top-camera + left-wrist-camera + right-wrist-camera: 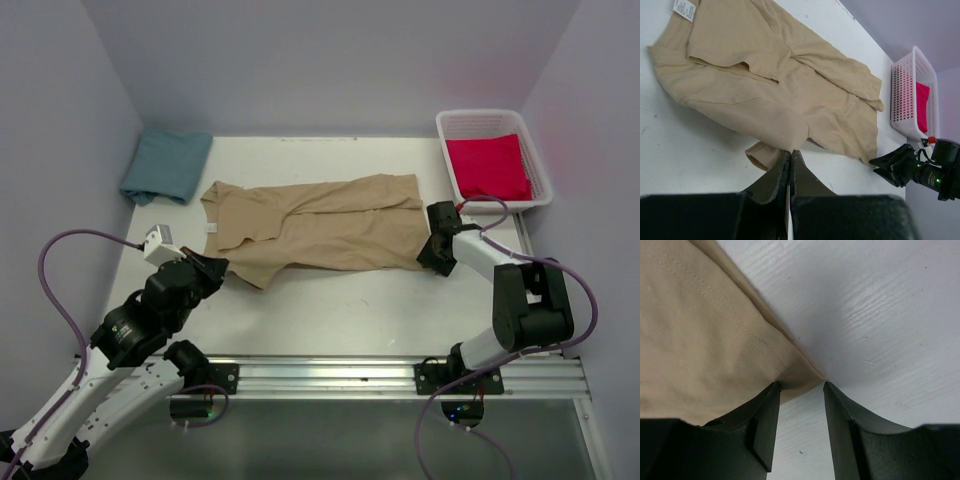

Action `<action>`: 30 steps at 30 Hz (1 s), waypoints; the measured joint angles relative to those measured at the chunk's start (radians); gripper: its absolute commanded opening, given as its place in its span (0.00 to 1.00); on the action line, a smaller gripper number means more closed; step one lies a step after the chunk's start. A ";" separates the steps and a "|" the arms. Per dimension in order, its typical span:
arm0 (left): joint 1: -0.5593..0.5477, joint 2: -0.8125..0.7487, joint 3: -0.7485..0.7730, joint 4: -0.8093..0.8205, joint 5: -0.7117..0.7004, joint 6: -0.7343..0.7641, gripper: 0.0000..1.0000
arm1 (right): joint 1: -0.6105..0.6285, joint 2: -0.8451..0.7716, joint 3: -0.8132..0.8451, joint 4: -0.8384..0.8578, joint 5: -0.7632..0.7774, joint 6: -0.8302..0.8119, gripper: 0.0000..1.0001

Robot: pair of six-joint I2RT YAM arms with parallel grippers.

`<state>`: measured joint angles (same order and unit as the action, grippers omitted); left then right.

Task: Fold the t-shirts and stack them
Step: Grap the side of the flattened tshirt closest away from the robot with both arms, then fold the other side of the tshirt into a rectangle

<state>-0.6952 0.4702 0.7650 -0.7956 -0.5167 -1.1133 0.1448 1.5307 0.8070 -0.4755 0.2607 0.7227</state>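
The tan t-shirt (pixel 320 225) lies spread on the white table (pixel 350 300), collar and label to the left. My left gripper (pixel 218 268) is shut, its tips pinching a fold of the tan t-shirt (pixel 765 85) at its near left edge beside a sleeve; in the left wrist view the gripper (pixel 790 151) has its jaws pressed together. My right gripper (pixel 436 252) is open at the shirt's near right corner; in the right wrist view the gripper (pixel 801 385) has the hem corner (pixel 805 377) between its tips. The teal-blue t-shirt (pixel 165 165) lies folded at the back left. The red-pink t-shirt (pixel 488 168) lies in the basket.
A white slatted basket (pixel 541 160) stands at the back right corner and shows in the left wrist view (pixel 905 100). Grey walls close in the table on the left, back and right. A metal rail (pixel 330 372) runs along the near edge.
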 measured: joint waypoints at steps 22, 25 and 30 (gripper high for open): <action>0.000 -0.003 0.034 -0.068 -0.058 0.010 0.00 | -0.029 -0.072 -0.054 -0.001 0.031 0.010 0.00; 0.000 -0.004 0.063 -0.090 -0.075 0.018 0.00 | -0.029 -0.188 -0.082 -0.045 0.016 -0.004 0.00; 0.000 -0.010 0.105 -0.129 -0.114 0.030 0.00 | -0.029 -0.401 -0.082 -0.114 0.015 -0.032 0.00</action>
<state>-0.6952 0.4603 0.8696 -0.9241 -0.6304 -1.0832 0.1158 1.1301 0.7254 -0.5900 0.2760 0.6907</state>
